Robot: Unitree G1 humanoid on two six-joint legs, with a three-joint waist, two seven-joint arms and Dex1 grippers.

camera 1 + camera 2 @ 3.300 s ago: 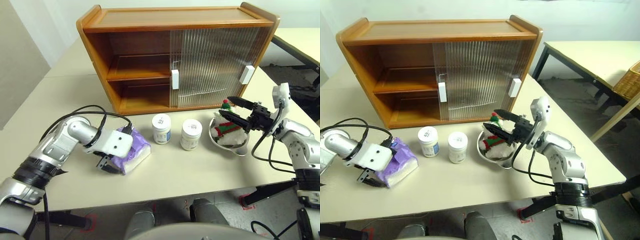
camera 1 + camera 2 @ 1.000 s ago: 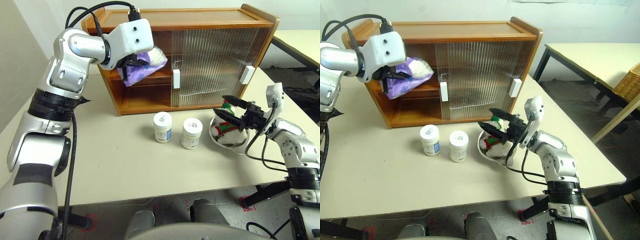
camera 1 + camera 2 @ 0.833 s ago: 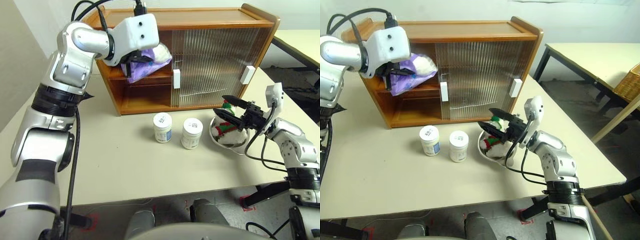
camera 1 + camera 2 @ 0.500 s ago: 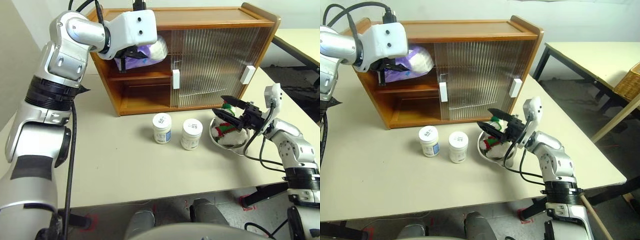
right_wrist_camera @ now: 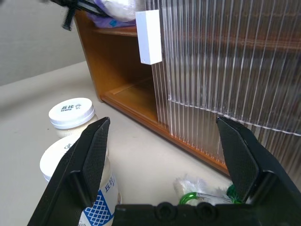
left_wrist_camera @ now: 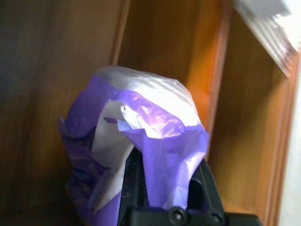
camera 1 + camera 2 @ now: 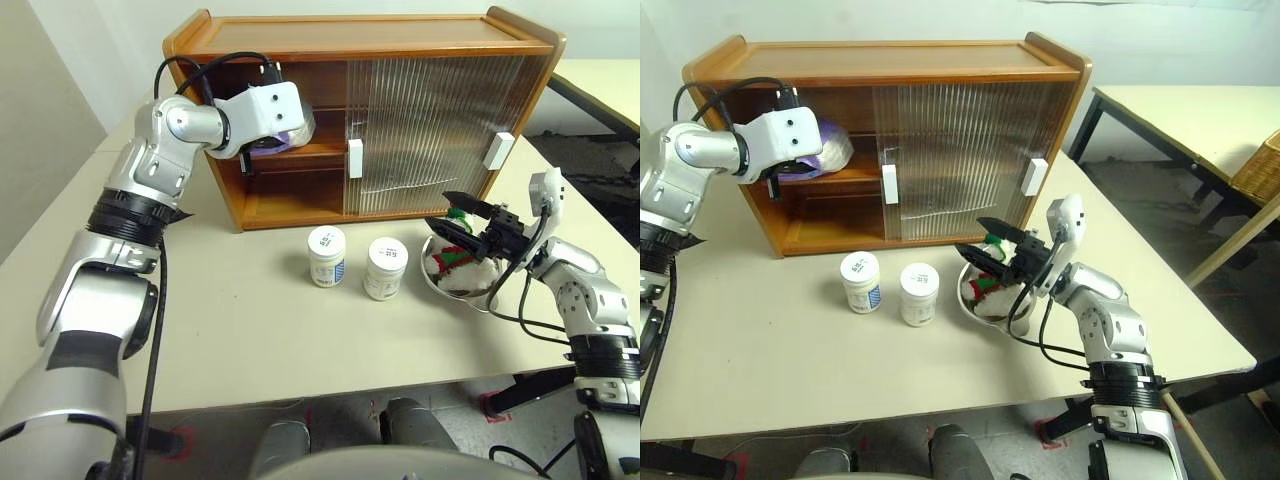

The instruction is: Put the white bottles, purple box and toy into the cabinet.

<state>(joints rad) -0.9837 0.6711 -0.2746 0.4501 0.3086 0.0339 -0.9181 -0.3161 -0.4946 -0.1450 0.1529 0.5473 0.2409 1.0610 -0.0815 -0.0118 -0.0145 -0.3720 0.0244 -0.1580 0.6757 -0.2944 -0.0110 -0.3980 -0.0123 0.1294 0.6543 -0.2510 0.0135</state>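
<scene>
Head views: left gripper reaching into the open left half of the cabinet, pinching the purple box at the upper shelf. Two white bottles standing side by side on the table before the cabinet. Toy lying in a white bowl right of the bottles. Right gripper spread wide, hovering just above the toy, holding nothing.

Left wrist view: black fingers clamped narrowly on crinkled purple wrap, wooden walls all around.

Right wrist view: fingers far apart, bottles and ribbed door beyond.
</scene>
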